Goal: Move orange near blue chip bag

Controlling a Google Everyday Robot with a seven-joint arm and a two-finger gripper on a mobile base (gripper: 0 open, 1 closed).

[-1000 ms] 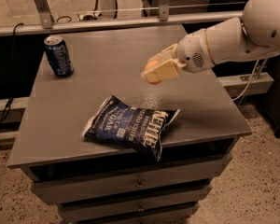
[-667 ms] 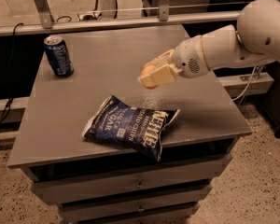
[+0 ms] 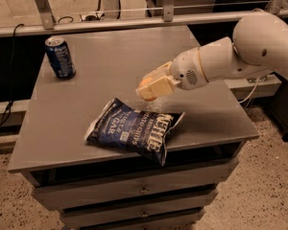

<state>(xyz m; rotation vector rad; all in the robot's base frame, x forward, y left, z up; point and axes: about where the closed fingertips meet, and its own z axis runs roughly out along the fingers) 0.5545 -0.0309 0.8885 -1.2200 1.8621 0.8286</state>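
The gripper (image 3: 151, 86) hangs over the middle of the grey table (image 3: 116, 51), its pale fingers opening round the orange (image 3: 144, 84), of which only a sliver of bright skin shows at the left side of the grasp. The white arm (image 3: 230, 59) reaches in from the right. Just on the near side of the gripper, and a little below it in the view, lies the blue chip bag (image 3: 134, 131), flat and crinkled, one corner overhanging the near edge of the table. Far off at the far left corner stands a blue soda can (image 3: 60, 57) (not part of this job). As I judge it, the carry is nearly done: the fruit is picked up and brought close to the bag's far edge, but it seems to be clear of the surface. What is left is to finish letting go of it beside the bag and draw the gripper away without rolling the fruit off.
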